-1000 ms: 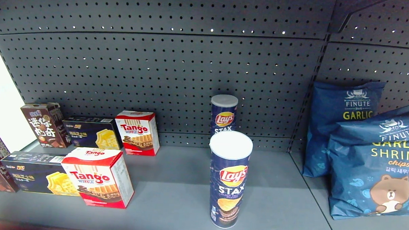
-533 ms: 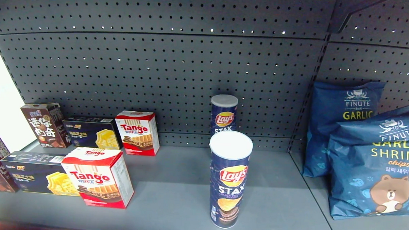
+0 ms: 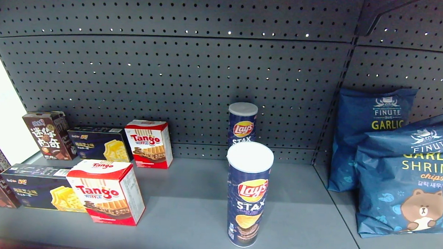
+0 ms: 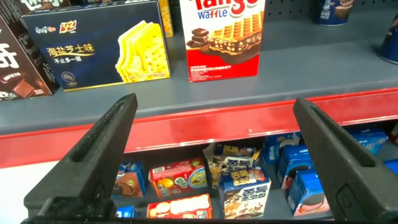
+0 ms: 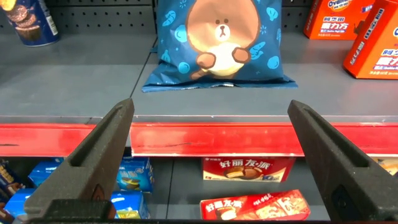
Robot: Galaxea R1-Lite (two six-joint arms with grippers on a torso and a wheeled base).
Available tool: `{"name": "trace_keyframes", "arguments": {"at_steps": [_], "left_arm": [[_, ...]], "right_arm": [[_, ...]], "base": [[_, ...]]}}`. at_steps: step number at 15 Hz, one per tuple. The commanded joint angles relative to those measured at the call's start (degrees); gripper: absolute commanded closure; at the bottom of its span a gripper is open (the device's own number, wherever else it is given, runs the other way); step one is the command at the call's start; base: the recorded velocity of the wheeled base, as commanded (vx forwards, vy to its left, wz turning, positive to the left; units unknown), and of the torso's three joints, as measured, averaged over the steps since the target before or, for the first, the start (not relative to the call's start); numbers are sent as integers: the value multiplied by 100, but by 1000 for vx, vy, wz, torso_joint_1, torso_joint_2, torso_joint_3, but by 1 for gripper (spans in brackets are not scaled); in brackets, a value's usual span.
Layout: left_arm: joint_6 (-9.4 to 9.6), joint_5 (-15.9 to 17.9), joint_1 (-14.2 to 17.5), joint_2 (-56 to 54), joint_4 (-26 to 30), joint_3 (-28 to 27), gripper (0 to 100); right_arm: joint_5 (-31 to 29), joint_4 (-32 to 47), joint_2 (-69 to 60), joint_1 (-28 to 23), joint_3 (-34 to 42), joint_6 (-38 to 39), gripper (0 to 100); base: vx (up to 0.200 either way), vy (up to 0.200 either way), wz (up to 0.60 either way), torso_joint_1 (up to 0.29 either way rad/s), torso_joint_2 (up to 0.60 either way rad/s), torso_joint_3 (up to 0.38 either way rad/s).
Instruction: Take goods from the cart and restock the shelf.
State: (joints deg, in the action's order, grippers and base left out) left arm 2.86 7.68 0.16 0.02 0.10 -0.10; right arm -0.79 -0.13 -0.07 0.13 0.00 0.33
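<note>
On the grey shelf [image 3: 189, 208] stand two tall blue chip cans, one at the front [image 3: 248, 193] and one behind it [image 3: 242, 123]. To the left are red-and-white wafer boxes [image 3: 106, 192] [image 3: 149, 143], dark blue cracker boxes [image 3: 38, 192] and brown boxes [image 3: 48, 134]. Blue shrimp chip bags [image 3: 403, 182] lean at the right. My left gripper [image 4: 211, 155] is open, in front of the shelf's red edge [image 4: 249, 121], below the wafer box [image 4: 224, 37]. My right gripper [image 5: 211, 162] is open too, in front of the red edge [image 5: 211, 138], below the bear bag [image 5: 217, 43].
A perforated dark back panel [image 3: 171, 82] closes the shelf behind. The lower shelf holds several small snack boxes [image 4: 249, 186] [image 5: 249, 169]. Orange boxes [image 5: 364, 37] stand beyond the bear bag. Bare shelf room lies between the wafer boxes and the cans.
</note>
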Motion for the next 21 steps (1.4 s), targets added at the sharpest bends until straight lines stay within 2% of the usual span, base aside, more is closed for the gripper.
{"name": "trace_keyframes", "arguments": {"at_steps": [1,21], "left_arm": [[4,-3,2,-2,-1,1,0],[30,5,2,-2,-1,1,0]], "right_arm": [[0,-4,7,4,0,2,0],[0,-4,7,4,0,-7,0]], "base": [[0,0,0,0,0,0],[0,0,0,0,0,0]]}}
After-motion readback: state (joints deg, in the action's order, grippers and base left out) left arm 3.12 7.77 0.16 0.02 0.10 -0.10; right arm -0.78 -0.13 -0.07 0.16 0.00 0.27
